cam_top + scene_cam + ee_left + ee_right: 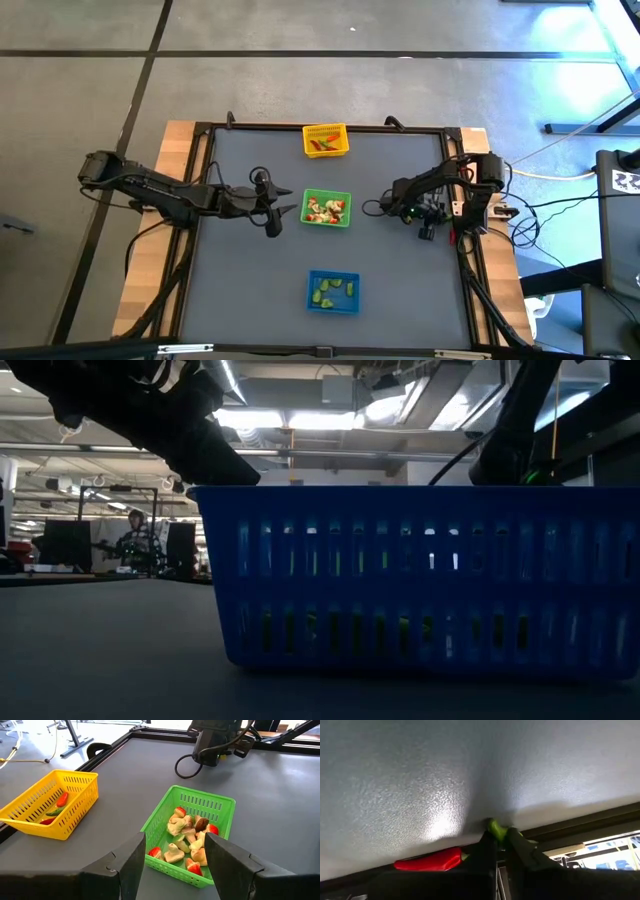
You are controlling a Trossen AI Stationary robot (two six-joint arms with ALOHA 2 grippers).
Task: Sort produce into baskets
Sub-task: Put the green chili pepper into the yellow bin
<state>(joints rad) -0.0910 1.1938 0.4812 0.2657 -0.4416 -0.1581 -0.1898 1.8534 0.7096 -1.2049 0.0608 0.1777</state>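
Three mesh baskets sit in a line down the middle of the dark table [250,280]: yellow basket [326,140] at the far edge, green basket [327,208] in the centre, blue basket [333,291] nearest the front.

Yellow basket holds a few red and green chilli-like pieces [61,800]. Green basket holds a mixed heap — pale mushroom-like pieces [176,825] and red ones [155,852]. Blue basket holds several light green pieces [325,291]; in the low view its slatted wall fills most of the picture.

Left gripper [288,209] sits just beside the green basket's left wall, fingers [131,862] apart, nothing between them.

Right gripper [501,840] is low over the table to the right of the green basket, fingertips pinched together on a small light green piece [495,827] at the table surface. A red chilli piece [430,861] lies just beside that gripper, touching the table.

A person is seated in the room behind, far off.
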